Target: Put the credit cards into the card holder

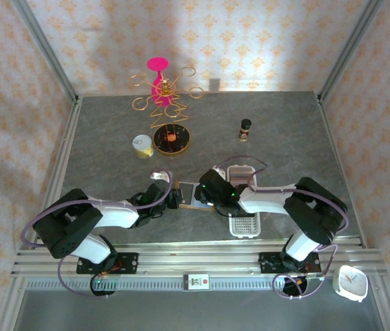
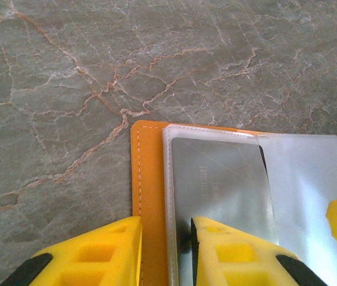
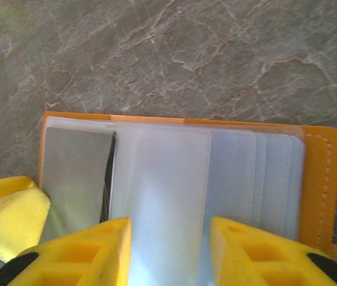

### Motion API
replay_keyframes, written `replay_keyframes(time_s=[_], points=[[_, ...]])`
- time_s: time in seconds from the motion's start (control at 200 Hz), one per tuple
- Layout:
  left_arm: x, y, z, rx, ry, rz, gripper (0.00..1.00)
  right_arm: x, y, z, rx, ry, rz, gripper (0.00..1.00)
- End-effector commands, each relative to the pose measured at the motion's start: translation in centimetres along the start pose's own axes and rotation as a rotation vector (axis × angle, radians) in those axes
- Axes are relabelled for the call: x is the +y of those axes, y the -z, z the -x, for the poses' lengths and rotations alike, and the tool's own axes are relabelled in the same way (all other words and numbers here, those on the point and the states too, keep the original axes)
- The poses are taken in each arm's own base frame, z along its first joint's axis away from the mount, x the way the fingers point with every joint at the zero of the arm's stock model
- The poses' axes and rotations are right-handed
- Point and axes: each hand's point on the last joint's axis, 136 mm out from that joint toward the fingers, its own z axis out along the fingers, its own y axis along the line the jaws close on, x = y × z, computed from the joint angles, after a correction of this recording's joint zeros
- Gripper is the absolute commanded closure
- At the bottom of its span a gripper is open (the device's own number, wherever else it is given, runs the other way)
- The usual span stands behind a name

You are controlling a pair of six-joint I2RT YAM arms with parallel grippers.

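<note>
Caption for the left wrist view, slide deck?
Left gripper straddling the open orange card holder's edge, a grey card tucked inside.

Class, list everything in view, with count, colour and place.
table: one, grey, under everything
card holder: one, orange, open between the tools
card: one, silver-grey, in its left pocket
tray: one, white, right of holder
bottle: one, dark, back right
can: one, yellow, back left
dish: one, dark, gold-rimmed, beside can
wire stand: one, gold, back, in front of a pink object
clock: one, white, near right corner
left tool: one, yellow, at holder's left end
right tool: one, yellow, over clear pockets
</note>
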Motion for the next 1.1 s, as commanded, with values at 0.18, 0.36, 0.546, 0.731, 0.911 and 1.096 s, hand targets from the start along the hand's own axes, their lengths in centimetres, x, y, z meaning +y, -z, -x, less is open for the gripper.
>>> replay_keyframes(time_s=[0.18, 0.36, 0.546, 0.731, 0.911, 1.096], points=[[1.4, -0.1, -1.2, 0.041, -0.013, 0.065, 0.74, 1.7, 0.0, 0.3, -0.007, -0.035, 0.058, 0.65], [1.4, 0.0, -1.1, 0.038, -0.012, 0.064, 0.74, 1.6, 0.7, 1.0, -0.033, -0.028, 0.038, 0.71], [1.4, 0.0, -1.1, 0.038, -0.012, 0.064, 0.74, 1.5, 0.9, 1.1, -0.033, -0.029, 0.034, 0.78], [1.3, 0.0, -1.1, 0.038, -0.012, 0.060, 0.74, 2.2, 1.6, 1.6, -0.054, -0.031, 0.063, 0.98], [0.9, 0.6, -0.5, 0.003, -0.004, 0.027, 0.74, 2.5, 2.1, 2.3, -0.086, -0.033, 0.069, 1.00], [-0.2, 0.9, -0.5, -0.001, 0.009, -0.042, 0.74, 3.5, 1.5, 2.0, -0.062, -0.038, 0.115, 0.86]])
